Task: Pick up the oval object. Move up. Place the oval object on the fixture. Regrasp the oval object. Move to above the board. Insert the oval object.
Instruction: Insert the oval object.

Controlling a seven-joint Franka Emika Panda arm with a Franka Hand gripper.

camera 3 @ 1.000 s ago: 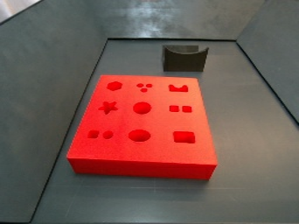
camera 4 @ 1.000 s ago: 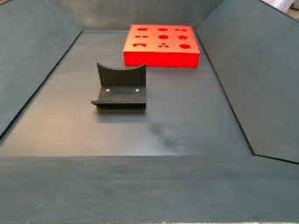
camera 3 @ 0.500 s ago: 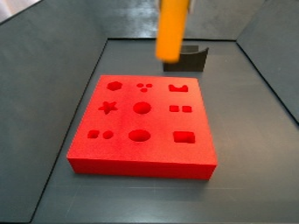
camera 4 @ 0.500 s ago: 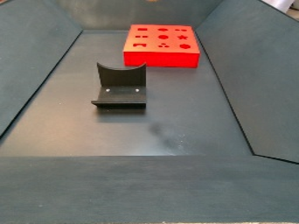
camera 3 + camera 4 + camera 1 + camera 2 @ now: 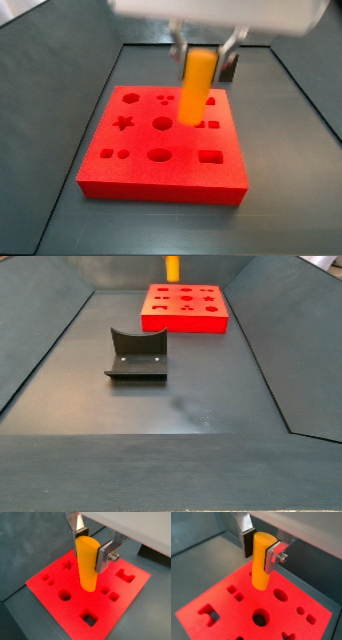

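- Peg in a wrist view hangs upright, clamped near its top between the silver fingers of the pincer; its rounded lower end hangs above the red board, clear of the cut-outs.
- In a wrist view the same hold shows: the pincer grasps the peg, whose tip hangs over the board among the holes.
- In a side view the pincer sits at upper centre with the peg vertical over the board. The fixture is mostly hidden behind.
- In a side view only the peg pokes in at the top edge, above the board; the fixture stands empty at centre left.
- Judged step: moving above the board, insertion next. That calls for lining the tip up with the oval hole, then a straight descent.
- Dark grey floor with sloping walls; nothing else lies about.
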